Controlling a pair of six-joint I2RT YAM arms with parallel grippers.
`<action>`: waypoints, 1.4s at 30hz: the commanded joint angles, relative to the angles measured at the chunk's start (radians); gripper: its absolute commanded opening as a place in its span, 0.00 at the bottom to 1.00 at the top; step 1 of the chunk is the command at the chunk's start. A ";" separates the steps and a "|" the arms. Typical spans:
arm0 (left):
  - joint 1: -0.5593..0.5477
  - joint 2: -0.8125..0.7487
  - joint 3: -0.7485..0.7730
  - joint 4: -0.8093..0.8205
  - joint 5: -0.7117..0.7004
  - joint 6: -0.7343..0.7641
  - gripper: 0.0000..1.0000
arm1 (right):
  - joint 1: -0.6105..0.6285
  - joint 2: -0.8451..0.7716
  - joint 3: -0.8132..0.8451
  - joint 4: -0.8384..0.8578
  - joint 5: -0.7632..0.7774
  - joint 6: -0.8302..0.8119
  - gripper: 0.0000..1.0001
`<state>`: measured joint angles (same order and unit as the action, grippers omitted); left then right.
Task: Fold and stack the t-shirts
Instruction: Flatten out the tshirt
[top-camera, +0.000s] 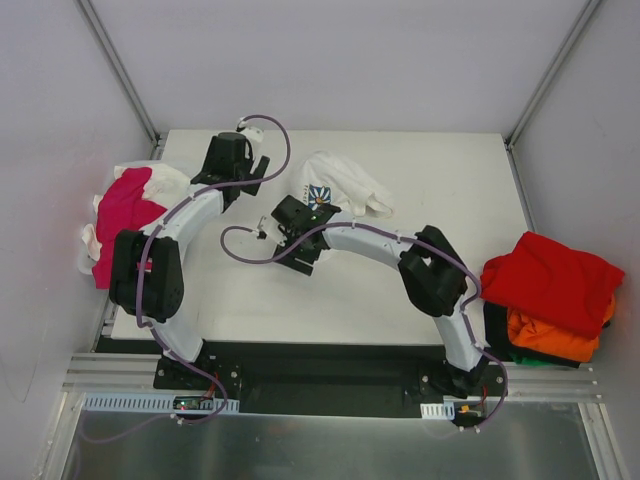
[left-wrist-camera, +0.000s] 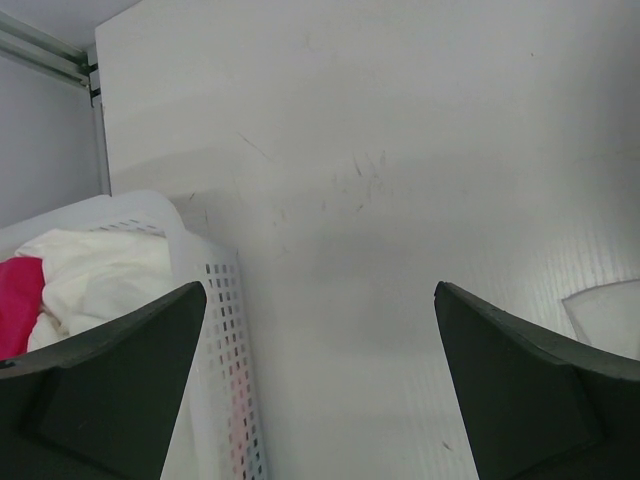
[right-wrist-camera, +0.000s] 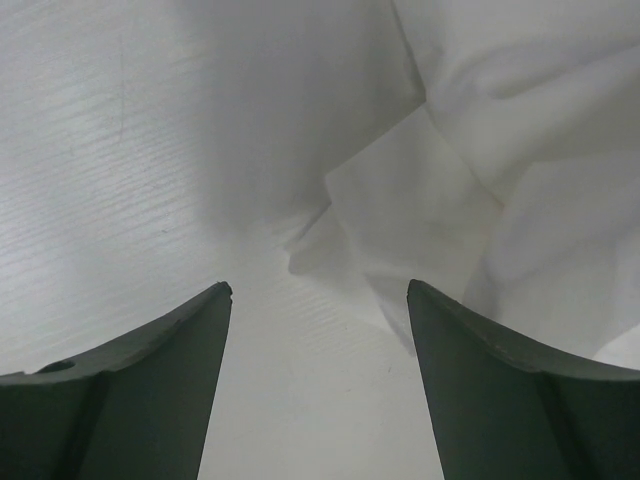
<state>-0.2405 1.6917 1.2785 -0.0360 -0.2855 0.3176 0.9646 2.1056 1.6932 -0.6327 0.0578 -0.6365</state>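
A crumpled white t-shirt (top-camera: 340, 185) with a blue print lies at the back middle of the table (top-camera: 450, 260). My right gripper (top-camera: 305, 215) hovers at its near left edge, open. In the right wrist view the white cloth (right-wrist-camera: 480, 150) fills the upper right, and a flap of it reaches toward the right finger (right-wrist-camera: 500, 400). The flap's tip and bare table show between the right gripper's (right-wrist-camera: 320, 285) jaws. My left gripper (top-camera: 245, 150) is at the back left, wide open over bare table (left-wrist-camera: 400, 150), holding nothing (left-wrist-camera: 320, 290). A corner of white cloth (left-wrist-camera: 610, 315) shows at its right.
A white perforated basket (left-wrist-camera: 225, 330) off the table's left edge holds a magenta t-shirt (top-camera: 125, 215) and white cloth (left-wrist-camera: 100, 275). At the right edge sits a pile: a red t-shirt (top-camera: 550, 280) on top, an orange one (top-camera: 555, 335) and darker cloth beneath.
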 joint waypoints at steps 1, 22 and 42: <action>0.007 -0.038 -0.024 0.025 0.034 -0.005 0.99 | -0.012 0.020 0.071 -0.002 0.020 -0.040 0.75; 0.007 -0.053 -0.111 0.071 0.032 -0.011 0.99 | -0.090 0.134 0.163 0.011 -0.018 -0.057 0.39; -0.157 -0.069 -0.220 -0.031 0.282 -0.077 1.00 | -0.095 -0.074 -0.001 0.001 0.071 -0.015 0.01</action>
<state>-0.3664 1.6360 1.0657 -0.0120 -0.1528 0.2935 0.8700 2.1609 1.6974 -0.6899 0.0975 -0.6846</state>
